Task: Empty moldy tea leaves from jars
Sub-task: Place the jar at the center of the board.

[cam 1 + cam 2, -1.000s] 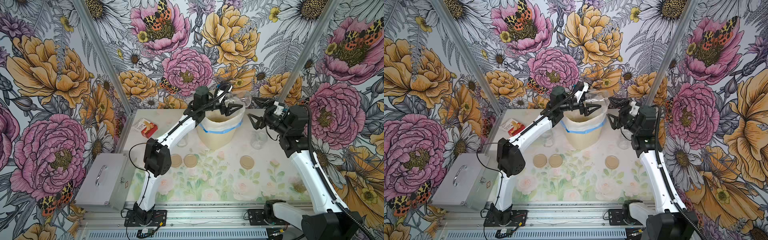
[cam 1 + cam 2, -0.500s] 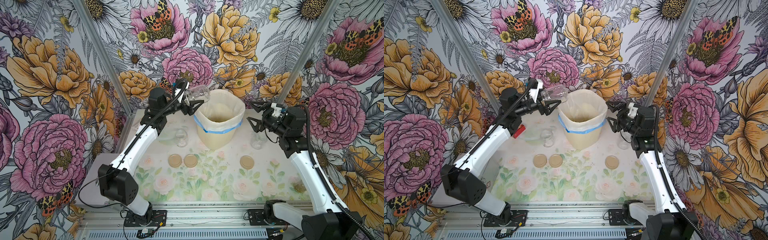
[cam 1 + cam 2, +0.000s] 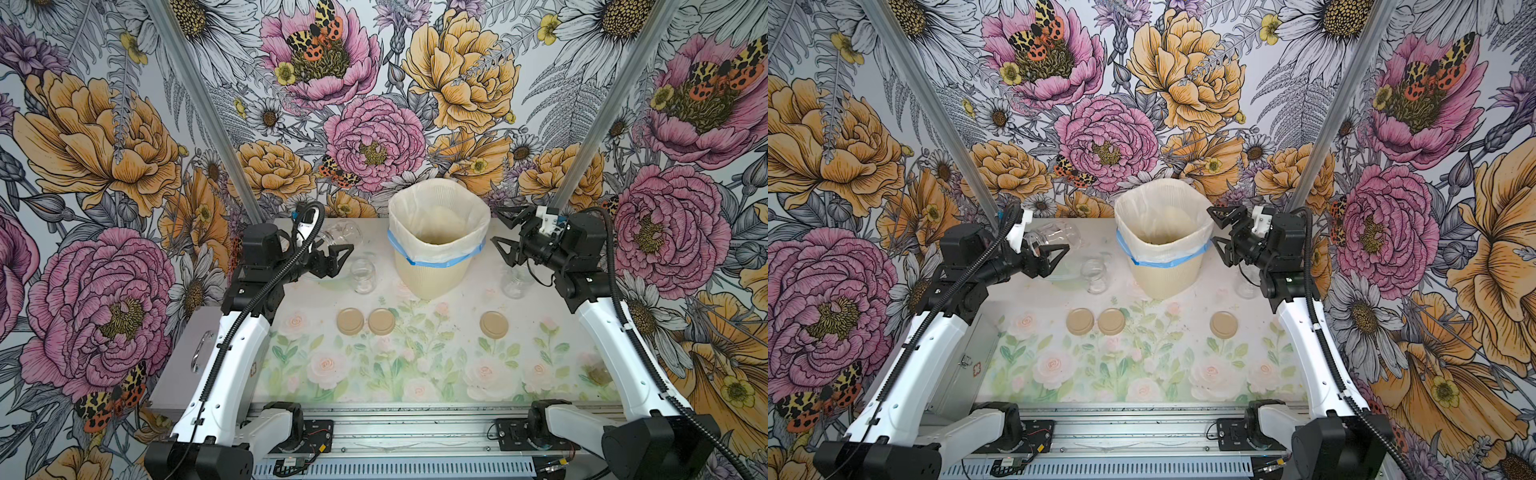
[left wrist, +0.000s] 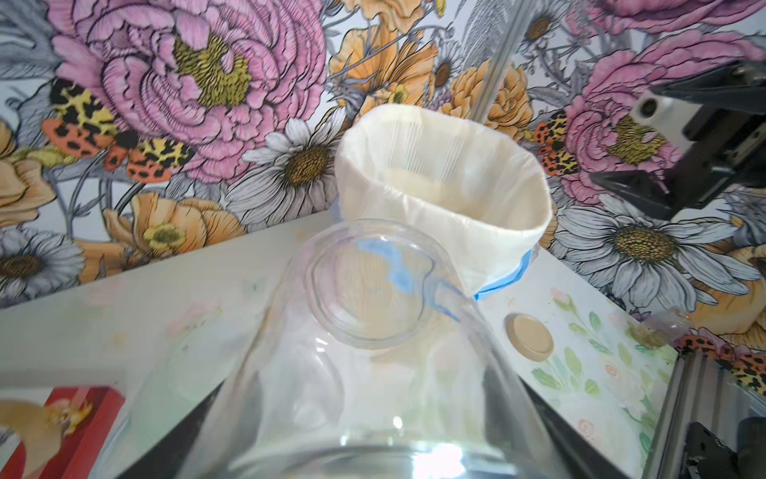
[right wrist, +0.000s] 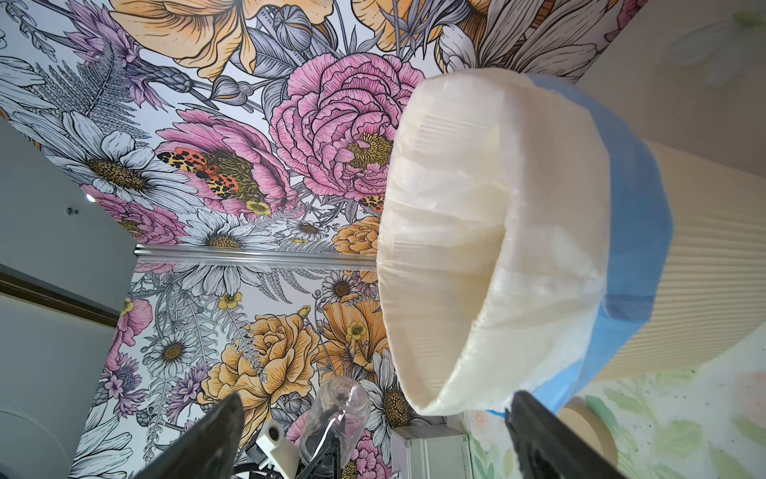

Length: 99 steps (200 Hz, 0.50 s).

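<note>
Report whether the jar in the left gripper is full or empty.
Empty. The jar clamped in the left gripper is clear glass throughout, tipped sideways, with nothing dark inside.

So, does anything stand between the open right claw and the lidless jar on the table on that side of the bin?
Nothing visible does. The right claw hangs open beside the bin, and the jar stands on the table just below it, mouth uncovered. The nearest lid lies farther toward the front, out of the way.

White-shelled arms (image 3: 224,374) with black joints (image 3: 257,249) (ribbed black cables (image 3: 623,316) run alongside).
</note>
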Each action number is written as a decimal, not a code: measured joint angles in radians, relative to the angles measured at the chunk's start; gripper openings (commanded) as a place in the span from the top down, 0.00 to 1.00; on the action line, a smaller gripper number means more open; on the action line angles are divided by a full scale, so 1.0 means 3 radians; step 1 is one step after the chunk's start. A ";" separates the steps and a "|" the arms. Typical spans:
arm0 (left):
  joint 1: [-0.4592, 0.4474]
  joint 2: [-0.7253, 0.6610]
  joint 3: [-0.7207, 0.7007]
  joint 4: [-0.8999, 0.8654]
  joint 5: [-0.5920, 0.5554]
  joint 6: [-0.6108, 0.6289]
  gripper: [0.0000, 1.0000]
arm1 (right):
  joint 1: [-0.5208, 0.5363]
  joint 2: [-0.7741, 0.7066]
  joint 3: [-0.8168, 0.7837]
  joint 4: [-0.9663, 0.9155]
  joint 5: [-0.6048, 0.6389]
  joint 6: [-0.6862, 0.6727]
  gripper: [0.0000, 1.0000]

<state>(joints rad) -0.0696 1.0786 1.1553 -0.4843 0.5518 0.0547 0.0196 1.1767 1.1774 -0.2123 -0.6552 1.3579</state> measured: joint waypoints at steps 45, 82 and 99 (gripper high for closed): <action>0.0206 0.0090 0.0001 -0.0576 -0.0603 -0.0025 0.49 | 0.0000 0.0020 -0.0009 0.0000 -0.0031 -0.0146 0.00; 0.0247 0.0524 0.0042 -0.0909 -0.0956 -0.0088 0.49 | 0.0000 0.0020 -0.0083 -0.0004 -0.0072 -0.0214 0.00; 0.0247 0.0764 0.0130 -0.1066 -0.1081 -0.0098 0.51 | -0.0005 0.0020 -0.0102 -0.0013 -0.0088 -0.0233 0.00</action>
<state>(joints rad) 0.0044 1.3079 1.1942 -0.8040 0.2276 0.0254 0.0181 1.1828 1.1469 -0.2161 -0.6815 1.2881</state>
